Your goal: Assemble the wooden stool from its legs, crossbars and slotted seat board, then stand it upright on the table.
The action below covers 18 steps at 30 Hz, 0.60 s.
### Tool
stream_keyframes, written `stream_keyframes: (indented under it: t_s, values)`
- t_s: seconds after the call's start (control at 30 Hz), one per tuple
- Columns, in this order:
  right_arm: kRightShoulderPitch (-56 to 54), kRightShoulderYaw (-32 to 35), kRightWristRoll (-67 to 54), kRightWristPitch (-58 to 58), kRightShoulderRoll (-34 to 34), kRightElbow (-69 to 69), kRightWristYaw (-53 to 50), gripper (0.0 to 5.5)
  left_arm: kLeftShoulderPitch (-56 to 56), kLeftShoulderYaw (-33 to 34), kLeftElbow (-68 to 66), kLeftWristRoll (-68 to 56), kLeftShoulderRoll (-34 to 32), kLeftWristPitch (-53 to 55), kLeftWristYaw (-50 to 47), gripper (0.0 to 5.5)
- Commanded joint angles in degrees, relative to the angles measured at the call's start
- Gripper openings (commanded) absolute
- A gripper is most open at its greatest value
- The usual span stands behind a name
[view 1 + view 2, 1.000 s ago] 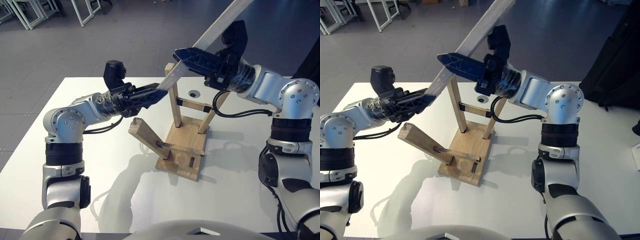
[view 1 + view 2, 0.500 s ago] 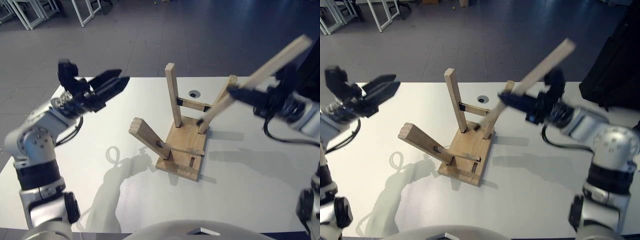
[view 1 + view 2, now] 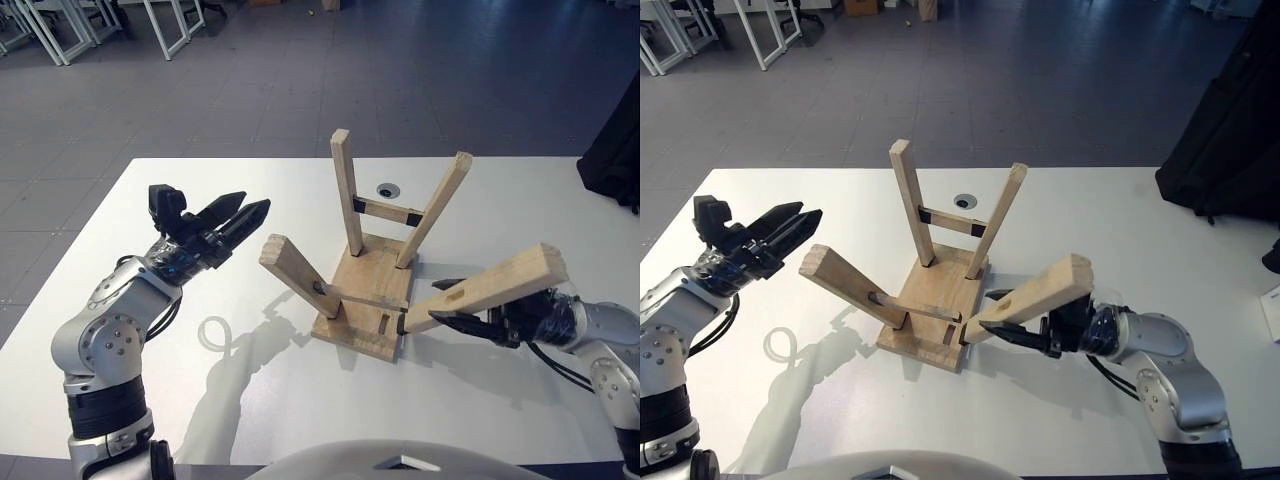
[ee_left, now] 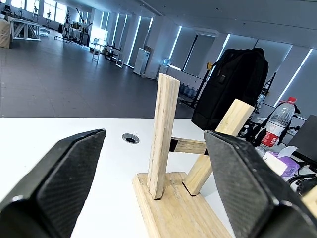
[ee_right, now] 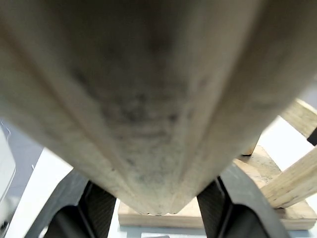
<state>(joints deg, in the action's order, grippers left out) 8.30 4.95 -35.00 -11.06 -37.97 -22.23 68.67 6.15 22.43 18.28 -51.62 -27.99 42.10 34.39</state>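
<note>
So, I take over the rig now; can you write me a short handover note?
Left tool: open, empty, above the table, left of the seat board.
Right tool: shut on the fourth leg, its lower end at the board's near right corner; seated or not, unclear.
Done: board lies upside down; two far legs stand in it, joined by a crossbar; third leg leans outward, holding a second crossbar.
Left: seat the fourth leg, straighten the third, then stand it all upright.

loose leg point(image 5: 148, 99): blurred close-up, hiding most of seat board point(image 5: 255, 168) | right end effector point(image 3: 447, 304): one finger partly behind leg
</note>
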Motion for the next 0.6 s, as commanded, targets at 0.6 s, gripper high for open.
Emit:
stream_keyframes:
  t_s: [0.6]
  values:
    - [2.9, -9.3, 11.2, 10.9, 4.7, 5.9, -5.9, 2.02, -0.9, -1.7, 0.5, -1.3, -0.7, 0.1, -0.1, 3.68]
